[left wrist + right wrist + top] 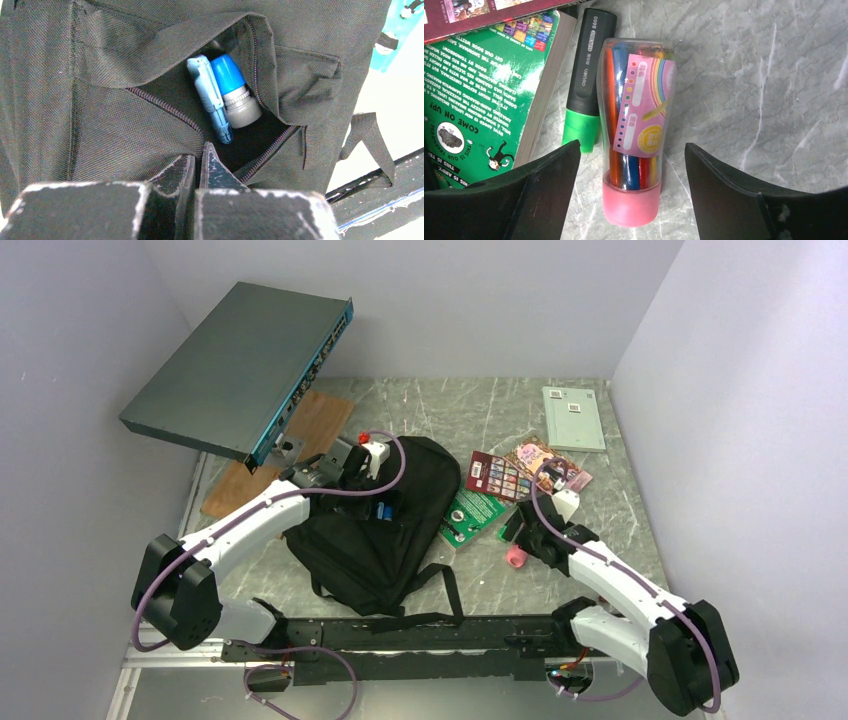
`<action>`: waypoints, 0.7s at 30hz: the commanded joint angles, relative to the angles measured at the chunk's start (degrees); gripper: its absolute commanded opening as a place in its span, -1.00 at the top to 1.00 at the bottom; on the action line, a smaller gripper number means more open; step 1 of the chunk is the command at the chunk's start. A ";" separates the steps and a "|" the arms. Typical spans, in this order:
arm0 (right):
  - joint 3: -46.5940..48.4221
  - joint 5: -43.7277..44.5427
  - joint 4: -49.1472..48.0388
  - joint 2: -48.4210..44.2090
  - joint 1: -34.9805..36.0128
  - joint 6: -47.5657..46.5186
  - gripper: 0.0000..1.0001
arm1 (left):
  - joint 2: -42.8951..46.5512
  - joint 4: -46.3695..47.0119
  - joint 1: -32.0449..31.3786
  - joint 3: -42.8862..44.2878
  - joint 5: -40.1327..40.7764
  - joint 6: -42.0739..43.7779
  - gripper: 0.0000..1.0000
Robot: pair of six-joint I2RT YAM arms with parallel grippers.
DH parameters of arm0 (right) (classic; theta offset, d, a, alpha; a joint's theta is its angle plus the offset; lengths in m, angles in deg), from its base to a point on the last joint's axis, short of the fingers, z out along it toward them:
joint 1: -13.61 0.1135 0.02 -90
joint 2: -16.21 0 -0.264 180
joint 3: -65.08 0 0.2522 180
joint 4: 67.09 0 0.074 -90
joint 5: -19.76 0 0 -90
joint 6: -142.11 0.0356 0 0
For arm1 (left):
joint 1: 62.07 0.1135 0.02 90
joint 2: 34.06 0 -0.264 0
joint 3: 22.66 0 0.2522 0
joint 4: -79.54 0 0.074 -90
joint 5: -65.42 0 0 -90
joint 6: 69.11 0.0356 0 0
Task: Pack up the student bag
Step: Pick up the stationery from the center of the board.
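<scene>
Stationery stage of the packing, by the look of it. Left of centre on the bench (470,410): the student bag (385,540), lying flat with its front pocket (175,90) unzipped and gaping. Inside the pocket, side by side and touching: a blue pen (210,95) and a blue-capped grey cylinder (239,100). Just below the zip opening, the left hand (199,159), clenched, fingers pinching the edge of the pocket, holding it open. Off to the right, well apart from the bag, the right hand (631,147), spread wide and straddling a clear tube of coloured pens (634,120) with a pink cap, not yet touching it. Beside the tube, a green highlighter (586,75), touching or nearly so, and next to that a green paperback (474,100). Next, probably: close squarely on the tube's sides without nudging the highlighter, lift, carry across to the gaping pocket. Likely needs the left hand to keep holding the pocket open.
</scene>
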 commanded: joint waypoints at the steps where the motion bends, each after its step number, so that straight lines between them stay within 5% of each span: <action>1: 1.58 0.21 -0.77 -0.11 -1.03 -1.68 -0.68 | 1.13 2.39 -0.23 1.06 -0.87 1.37 1.00; 11: 9.26 -2.78 -3.19 12.25 -9.71 -9.10 -0.81 | 1.18 2.30 -0.28 1.03 -0.91 1.42 1.00; 21: 7.39 -7.86 -8.93 12.20 -12.73 -10.80 -0.48 | 1.29 2.48 -0.28 0.82 -1.19 1.38 1.00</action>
